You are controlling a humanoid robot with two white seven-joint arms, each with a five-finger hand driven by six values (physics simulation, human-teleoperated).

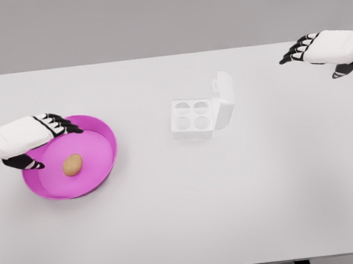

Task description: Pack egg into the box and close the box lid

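Observation:
A brown egg [73, 165] lies in a magenta bowl [100, 135] at the table's left. My left hand [48, 139] hovers over the bowl's left rim, just up and left of the egg, fingers spread and holding nothing. A white egg box [193, 118] with several round cups sits near the middle of the table; its lid [225, 99] stands up on the right side, open. My right hand [313, 53] hangs over the table's far right, well away from the box, fingers extended and empty.
The white table [186, 220] spans the whole view, its front edge at the bottom and its back edge against a grey wall. Nothing else stands on it besides the bowl and the box.

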